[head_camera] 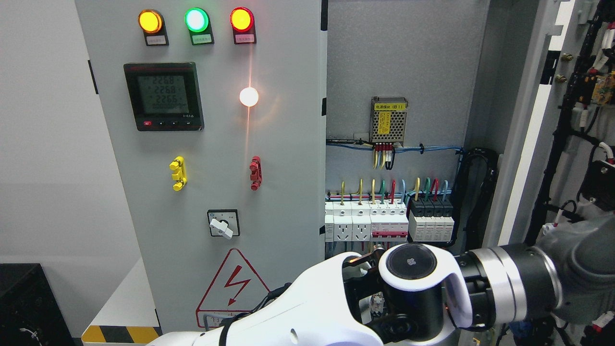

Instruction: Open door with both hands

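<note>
The cabinet's left door (216,144) stands shut from 9 to 12 o'clock, carrying three lit lamps (196,20), a meter (163,96) and a rotary switch (223,223). At 3 o'clock the right door (521,129) is swung open, baring breakers (384,218) and wiring inside. One arm crosses at 5 o'clock; it enters white from lower left, its grey end at the right. Only part of one hand shows, so I cannot tell their grip.

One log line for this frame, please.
right bay: open, breakers exposed | left door: lamps lit | left arm: across lower frame | robot hands: one partly in view
</note>
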`<state>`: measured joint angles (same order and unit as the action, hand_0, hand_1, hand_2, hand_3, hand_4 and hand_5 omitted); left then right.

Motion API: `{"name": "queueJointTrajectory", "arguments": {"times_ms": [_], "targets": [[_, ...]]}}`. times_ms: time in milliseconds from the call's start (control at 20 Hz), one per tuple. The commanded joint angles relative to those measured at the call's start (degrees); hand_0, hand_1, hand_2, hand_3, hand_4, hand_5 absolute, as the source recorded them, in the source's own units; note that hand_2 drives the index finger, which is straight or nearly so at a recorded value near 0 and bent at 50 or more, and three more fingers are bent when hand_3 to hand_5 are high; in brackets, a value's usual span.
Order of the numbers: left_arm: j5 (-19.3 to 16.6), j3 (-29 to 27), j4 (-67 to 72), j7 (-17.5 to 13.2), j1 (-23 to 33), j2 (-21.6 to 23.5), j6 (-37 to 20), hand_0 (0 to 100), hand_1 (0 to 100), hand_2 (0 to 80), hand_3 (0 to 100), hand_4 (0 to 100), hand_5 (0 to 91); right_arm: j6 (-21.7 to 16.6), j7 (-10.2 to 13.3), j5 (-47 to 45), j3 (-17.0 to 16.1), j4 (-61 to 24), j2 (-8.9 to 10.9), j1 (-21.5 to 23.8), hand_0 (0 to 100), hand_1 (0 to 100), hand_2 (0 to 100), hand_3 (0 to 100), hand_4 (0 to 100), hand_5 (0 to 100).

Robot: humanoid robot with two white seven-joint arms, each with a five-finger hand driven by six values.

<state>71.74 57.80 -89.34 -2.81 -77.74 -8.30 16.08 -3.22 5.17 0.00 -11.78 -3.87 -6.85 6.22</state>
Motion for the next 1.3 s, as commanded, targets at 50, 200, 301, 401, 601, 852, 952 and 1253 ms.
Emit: {"name": "queueJointTrajectory", "arguments": {"times_ms": [50,200,301,401,601,852,952,1253], "targets": [[-0.63,1.7,2.42,-0.26,-0.83,-2.24,-0.26,0,0,0.0,0,0,0.0,0.06,0.02,0.18,0.0,0.0,0.0,0.02,19,0,0,0,0,0],[-0.99,1.62,2.15,-0.17,-0.74,-2.07,0.0,0,0,0.0,0,0,0.0,-0.03,0.02,0.18,0.0,0.0,0.0,0.02,19,0,0,0,0,0],[-1.08,1.53,1.72,-0.17,-0.13,-1.98,0.26,0,0,0.0,0,0,0.0,-0.03,0.02,0.18,0.0,0.0,0.0,0.02,19,0,0,0,0,0],[-0.9,1.18,0.66,-0.17,0.05,-1.02,0.35,0,0,0.0,0,0,0.0,0.06,0.02,0.18,0.0,0.0,0.0,0.02,19,0,0,0,0,0],[-0.81,0.3,-6.79,-0.17,1.36,6.79,0.35,0,0,0.0,0,0,0.0,0.06,0.02,0.18,0.0,0.0,0.0,0.02,19,0,0,0,0,0],[-0.55,-2.77,-14.71,-0.26,4.35,15.93,0.44,0,0,0.0,0,0,0.0,0.05,0.02,0.18,0.0,0.0,0.0,0.02,19,0,0,0,0,0],[-0.37,-3.74,-16.91,-0.53,5.23,19.62,0.35,0,0,0.0,0,0,0.0,0.05,0.02,0.18,0.0,0.0,0.0,0.02,19,0,0,0,0,0],[-0.02,-4.36,-24.74,-0.7,11.11,31.66,-0.26,0,0,0.0,0,0,0.0,0.05,0.02,0.18,0.0,0.0,0.0,0.02,19,0,0,0,0,0]]}}
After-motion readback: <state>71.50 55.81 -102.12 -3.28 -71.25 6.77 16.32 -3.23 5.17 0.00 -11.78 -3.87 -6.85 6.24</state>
